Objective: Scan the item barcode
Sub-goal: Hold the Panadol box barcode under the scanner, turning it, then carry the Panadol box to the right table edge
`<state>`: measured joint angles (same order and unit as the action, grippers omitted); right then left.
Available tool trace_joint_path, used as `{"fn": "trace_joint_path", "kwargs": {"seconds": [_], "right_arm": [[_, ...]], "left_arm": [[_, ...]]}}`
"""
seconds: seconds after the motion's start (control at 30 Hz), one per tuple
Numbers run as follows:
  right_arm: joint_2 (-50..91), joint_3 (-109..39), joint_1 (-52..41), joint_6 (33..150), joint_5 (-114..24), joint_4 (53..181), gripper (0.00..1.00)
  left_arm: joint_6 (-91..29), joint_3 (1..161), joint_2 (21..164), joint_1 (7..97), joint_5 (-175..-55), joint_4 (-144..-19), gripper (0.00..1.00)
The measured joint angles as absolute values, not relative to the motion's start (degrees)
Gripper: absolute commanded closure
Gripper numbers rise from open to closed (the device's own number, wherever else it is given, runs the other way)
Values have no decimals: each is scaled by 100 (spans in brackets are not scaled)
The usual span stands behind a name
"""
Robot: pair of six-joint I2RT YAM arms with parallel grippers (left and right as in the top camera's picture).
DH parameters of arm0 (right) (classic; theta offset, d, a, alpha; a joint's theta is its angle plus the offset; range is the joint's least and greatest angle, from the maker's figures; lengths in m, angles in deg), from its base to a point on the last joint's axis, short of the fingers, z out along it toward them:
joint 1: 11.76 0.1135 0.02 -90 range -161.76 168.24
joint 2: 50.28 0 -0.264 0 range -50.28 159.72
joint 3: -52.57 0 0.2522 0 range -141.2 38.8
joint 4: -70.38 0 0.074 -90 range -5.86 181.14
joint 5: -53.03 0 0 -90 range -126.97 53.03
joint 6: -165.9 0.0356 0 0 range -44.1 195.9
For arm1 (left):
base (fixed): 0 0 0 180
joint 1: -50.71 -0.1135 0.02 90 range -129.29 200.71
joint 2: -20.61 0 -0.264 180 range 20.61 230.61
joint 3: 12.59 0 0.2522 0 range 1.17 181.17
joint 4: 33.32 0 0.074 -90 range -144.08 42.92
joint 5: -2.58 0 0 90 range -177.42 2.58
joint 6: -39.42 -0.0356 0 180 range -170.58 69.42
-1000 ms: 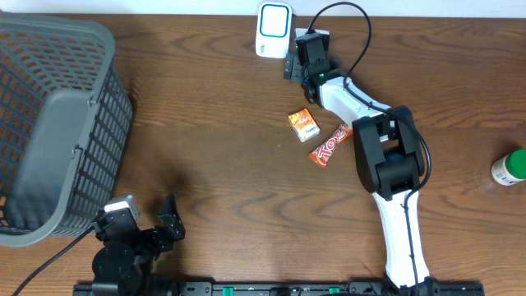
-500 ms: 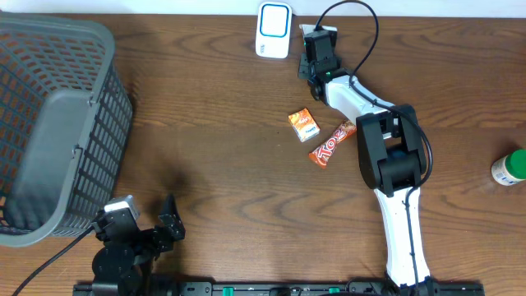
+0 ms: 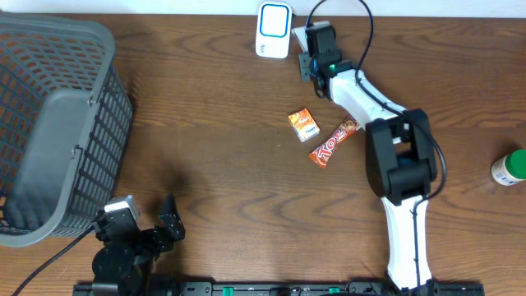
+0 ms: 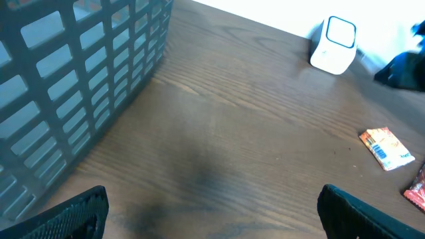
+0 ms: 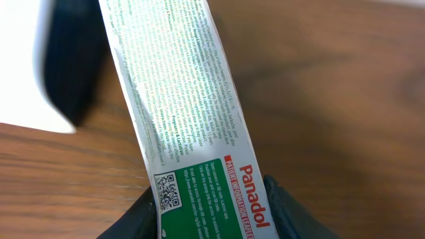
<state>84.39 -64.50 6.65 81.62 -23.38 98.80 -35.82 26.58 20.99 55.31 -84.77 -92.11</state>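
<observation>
My right gripper (image 5: 212,214) is shut on a white and green Panadol box (image 5: 186,113), its fingers (image 5: 287,211) pressing on both sides of the box's lower end. A QR code and small print face the right wrist camera. From overhead, the right gripper (image 3: 318,48) is at the table's far edge, just right of the white scanner (image 3: 274,30). The scanner's white body (image 5: 23,73) fills the left side of the right wrist view. My left gripper (image 4: 212,212) hangs open over bare wood at the near left (image 3: 145,224), far from the scanner (image 4: 334,45).
A small orange packet (image 3: 303,124) and a red-orange candy bar (image 3: 332,142) lie mid-table, in front of the scanner. A large grey mesh basket (image 3: 49,123) takes up the left side. A green-capped bottle (image 3: 511,167) stands at the right edge.
My right gripper has shut on the Panadol box and shifted a little up and to the right beside the scanner. The left arm has not moved.
</observation>
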Motion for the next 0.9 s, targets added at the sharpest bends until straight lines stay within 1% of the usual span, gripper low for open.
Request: {"fn": "trace_joint_path", "kwargs": {"seconds": [0.2, 0.4, 0.57, 0.7, 0.8, 0.9], "right_arm": [[7844, -6452, 763, 7473, -1910, 9921, 82], [7781, -6439, 1023, 6813, -1418, 9832, 80], [7781, -6437, 1327, 6232, -955, 9038, 78], [7794, -6435, 1432, 5782, -557, 8317, 81], [7886, -6435, 1417, 5511, -258, 8111, 83], [8098, -6435, 1402, 5235, -61, 7980, 82]], "left_arm": [[-3582, 2658, 2099, 5531, -8477, -9209, 2], [-3582, 2658, 2099, 5531, -8477, -9209, 2], [-3582, 2658, 2099, 5531, -8477, -9207, 2], [-3582, 2658, 2099, 5531, -8477, -9209, 2], [-3582, 2658, 2099, 5531, -8477, -9209, 2], [-3582, 2658, 2099, 5531, -8477, -9209, 2]]}}
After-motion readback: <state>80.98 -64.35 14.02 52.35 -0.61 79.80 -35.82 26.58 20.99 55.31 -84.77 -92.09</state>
